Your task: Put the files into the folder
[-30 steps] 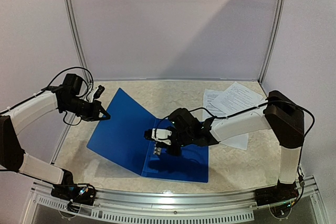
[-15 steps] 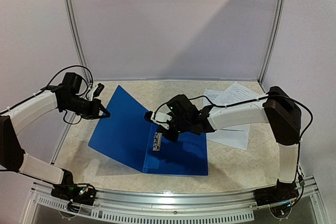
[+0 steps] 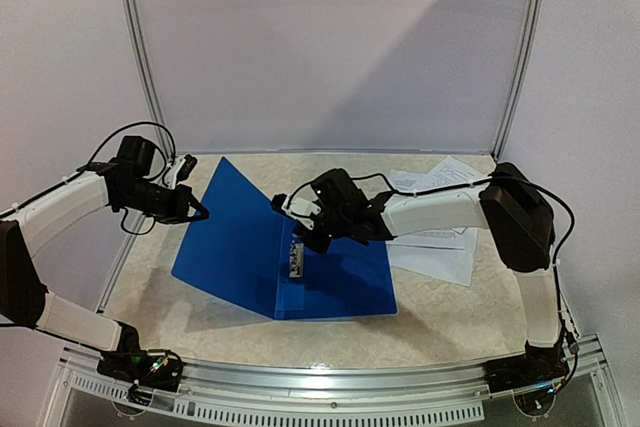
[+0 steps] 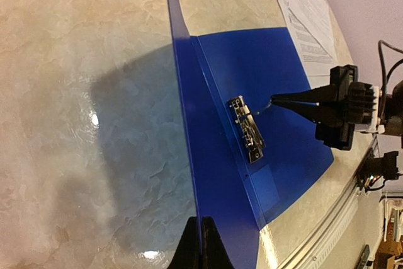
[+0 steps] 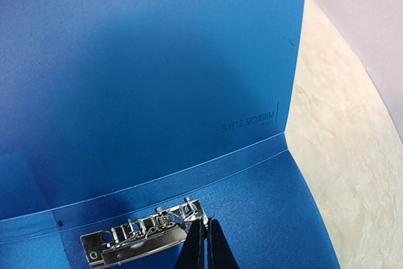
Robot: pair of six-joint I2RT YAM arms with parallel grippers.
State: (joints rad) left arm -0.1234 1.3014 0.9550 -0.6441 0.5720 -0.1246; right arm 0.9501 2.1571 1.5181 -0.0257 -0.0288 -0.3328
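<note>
The folder point(image 3: 240, 242) lies open on the tabletop point(image 3: 450, 317), a little to the left of the middle. Its right half is flat on the surface. Its left half, the cover, stands raised and tilted, so that the two halves make a wide V along the spine.

The left tool point(image 4: 200, 244) is at the outer edge of this raised cover. Its two fingers are pressed together on the thin blue sheet and pinch it, and the cover rests in this grip above the tabletop.

The right arm reaches in from the right side over the flat half. The right tool point(image 5: 203, 244) has its fingers pressed together, with no gap between them. Its tip is at the metal clip point(image 5: 141, 237), which sits on the flat half just beside the spine. In the left wrist view the tip seems to touch the thin wire lever at the clip's end. Whether it really grips the lever I cannot tell, because this part is too small.

The files point(image 3: 445, 175) are not in the folder. They lie as a loose, fanned pile on the tabletop to the right of the folder, toward the far right corner, and the right arm crosses over them.
</note>
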